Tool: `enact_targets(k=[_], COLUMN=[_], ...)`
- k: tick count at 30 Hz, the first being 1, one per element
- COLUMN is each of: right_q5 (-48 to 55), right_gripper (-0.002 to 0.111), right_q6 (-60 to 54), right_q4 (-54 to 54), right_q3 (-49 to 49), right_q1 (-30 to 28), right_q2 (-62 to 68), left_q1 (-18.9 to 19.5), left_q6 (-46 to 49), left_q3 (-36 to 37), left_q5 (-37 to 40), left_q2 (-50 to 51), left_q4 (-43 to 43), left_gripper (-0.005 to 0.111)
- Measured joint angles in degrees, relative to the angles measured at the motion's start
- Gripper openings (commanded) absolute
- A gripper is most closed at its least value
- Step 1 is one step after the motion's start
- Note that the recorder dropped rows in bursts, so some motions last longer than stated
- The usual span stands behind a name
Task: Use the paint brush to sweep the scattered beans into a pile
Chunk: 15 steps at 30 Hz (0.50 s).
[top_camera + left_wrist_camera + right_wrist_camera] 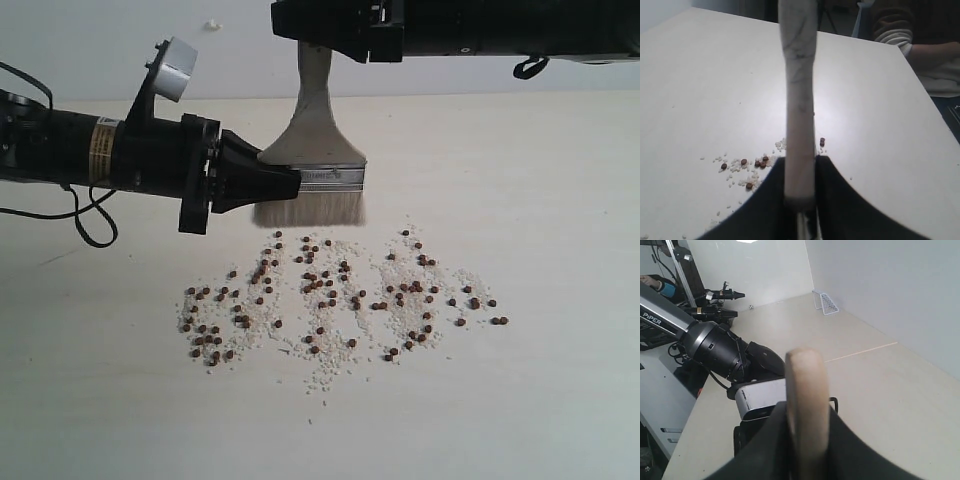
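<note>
- The left gripper (292, 186) clamps the paint brush (314, 140) at its metal band; the right gripper (335, 42) grips its handle.
- The beans (330, 295) lie scattered on the desk (550, 200) near the bristles.

Matte black tubular left arm (100, 150) with a yellow label band, a grey-white camera (172, 68) on a black bracket and a looping black cable (90, 215). Tapered black left pincer (298, 183). Blocky black right pincer (325, 35). White "PiPER" lettering on a grey link (660, 315).
</note>
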Motion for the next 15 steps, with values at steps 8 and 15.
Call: enact_targets(k=[8,15], right_q5=[0.00,-0.72], right_gripper=[0.000,0.000], right_q6=[0.96,2.21], right_q4=[-0.22,-0.22], right_q3=[0.00,0.00], right_q1=[0.00,0.00], right_q2=[0.00,0.00], left_q1=[0.00,0.00], left_q6=[-0.45,-5.27], left_q3=[0.00,0.00], left_q5=[-0.20,-0.31], left_q2=[0.00,0.00], left_q4=[0.47,0.20], left_gripper=[0.034,0.092])
